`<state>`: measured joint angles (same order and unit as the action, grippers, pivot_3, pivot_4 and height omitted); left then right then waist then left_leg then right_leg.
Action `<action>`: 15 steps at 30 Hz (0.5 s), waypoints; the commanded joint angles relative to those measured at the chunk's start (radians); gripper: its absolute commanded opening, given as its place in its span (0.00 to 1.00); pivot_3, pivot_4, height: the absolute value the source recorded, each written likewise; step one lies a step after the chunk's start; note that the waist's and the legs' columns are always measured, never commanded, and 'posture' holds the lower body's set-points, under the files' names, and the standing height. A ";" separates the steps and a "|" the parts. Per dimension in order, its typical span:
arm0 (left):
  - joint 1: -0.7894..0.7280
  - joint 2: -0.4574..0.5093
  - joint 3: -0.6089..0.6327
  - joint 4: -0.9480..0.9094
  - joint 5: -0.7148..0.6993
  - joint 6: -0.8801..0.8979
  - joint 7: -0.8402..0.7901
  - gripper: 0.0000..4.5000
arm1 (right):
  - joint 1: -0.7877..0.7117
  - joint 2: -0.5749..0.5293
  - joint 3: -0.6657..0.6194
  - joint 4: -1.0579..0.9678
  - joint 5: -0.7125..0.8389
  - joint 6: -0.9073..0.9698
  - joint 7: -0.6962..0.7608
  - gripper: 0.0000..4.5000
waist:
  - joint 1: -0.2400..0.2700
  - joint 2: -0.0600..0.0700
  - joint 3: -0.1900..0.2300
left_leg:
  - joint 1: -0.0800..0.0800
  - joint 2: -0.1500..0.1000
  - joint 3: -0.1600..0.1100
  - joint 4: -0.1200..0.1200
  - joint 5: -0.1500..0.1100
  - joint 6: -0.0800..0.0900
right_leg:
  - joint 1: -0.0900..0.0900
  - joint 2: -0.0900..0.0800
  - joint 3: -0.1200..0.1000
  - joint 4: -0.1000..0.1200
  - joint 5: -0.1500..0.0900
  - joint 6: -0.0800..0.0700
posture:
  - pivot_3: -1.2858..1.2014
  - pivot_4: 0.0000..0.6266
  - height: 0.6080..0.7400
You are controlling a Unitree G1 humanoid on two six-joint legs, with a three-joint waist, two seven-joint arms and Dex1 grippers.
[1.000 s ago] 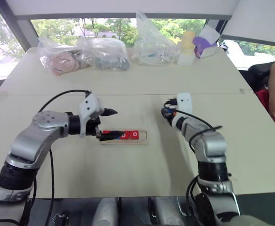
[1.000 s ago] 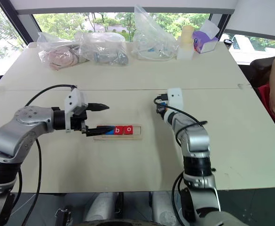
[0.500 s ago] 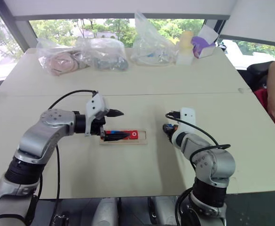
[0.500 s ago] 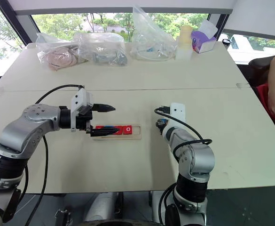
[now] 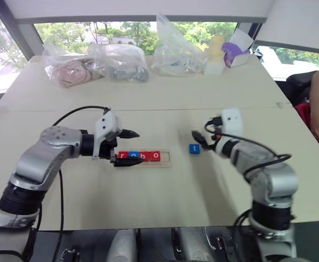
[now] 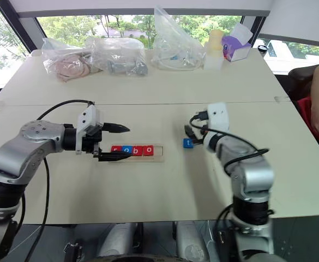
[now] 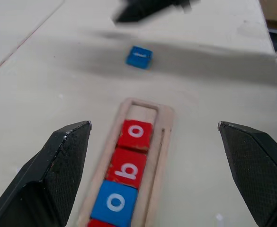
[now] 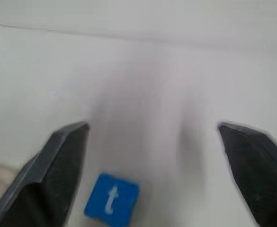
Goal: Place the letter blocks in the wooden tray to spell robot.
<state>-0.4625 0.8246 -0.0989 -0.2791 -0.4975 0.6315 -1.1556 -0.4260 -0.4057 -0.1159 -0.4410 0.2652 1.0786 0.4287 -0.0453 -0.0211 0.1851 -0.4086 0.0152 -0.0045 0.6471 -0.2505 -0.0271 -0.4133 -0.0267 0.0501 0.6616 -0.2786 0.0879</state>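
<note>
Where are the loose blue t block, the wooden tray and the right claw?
blue t block (image 5: 194, 148): left eye view, on its top face, lying on the table.
wooden tray (image 5: 167, 158): left eye view, on its bare right end.
right claw (image 8: 155, 165): right wrist view, midway between its open fingertips.

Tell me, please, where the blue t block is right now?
The t block lies flat on the table, just right of the tray's empty end and just in front of the open right gripper.

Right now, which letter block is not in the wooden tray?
The blue t block. It lies alone on the table, beside the right tool, while r, o, b and o sit in the wooden tray.
</note>
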 commanded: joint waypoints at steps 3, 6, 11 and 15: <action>0.014 0.108 0.008 -0.093 -0.027 -0.013 -0.119 1.00 | 0.028 -0.256 0.069 0.205 0.110 -0.382 0.547 0.99 | 0.000 0.000 0.000 | 0.000 0.000 0.000 -0.001 -0.001 0.001 | 0.000 0.001 0.000 0.000 0.000 0.000 | 0.52 0.24 0.96; 0.007 0.150 0.006 -0.100 -0.025 -0.025 -0.161 1.00 | -0.003 -0.334 0.146 0.377 0.061 -0.581 0.722 0.99 | 0.000 0.000 0.000 | 0.000 0.001 0.001 0.000 -0.001 0.001 | 0.000 0.001 0.000 0.000 0.000 0.000 | 0.52 0.24 0.96; -0.015 0.154 0.018 -0.096 -0.027 -0.016 -0.149 1.00 | -0.084 -0.359 0.284 0.604 -0.055 -0.824 0.864 0.99 | 0.001 -0.001 0.001 | 0.001 0.001 0.001 0.003 -0.001 0.001 | 0.001 0.001 0.000 0.000 0.000 0.000 | 0.52 0.24 0.96; 0.004 0.158 0.030 -0.096 -0.021 -0.009 -0.121 1.00 | -0.179 -0.304 0.323 0.812 -0.128 -0.988 0.864 0.99 | -0.001 -0.001 0.001 | 0.001 0.001 0.002 0.003 -0.001 0.001 | 0.001 0.001 0.001 0.001 0.000 0.000 | 0.52 0.24 0.96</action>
<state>-0.4630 0.9723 -0.0995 -0.3579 -0.5191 0.6243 -1.2837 -0.5759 -0.7120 0.2137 0.3205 0.1602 0.1590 1.2883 -0.0466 -0.0217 0.1862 -0.4078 0.0162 -0.0026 0.6504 -0.2512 -0.0258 -0.4126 -0.0257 0.0508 0.6624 -0.2786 0.0879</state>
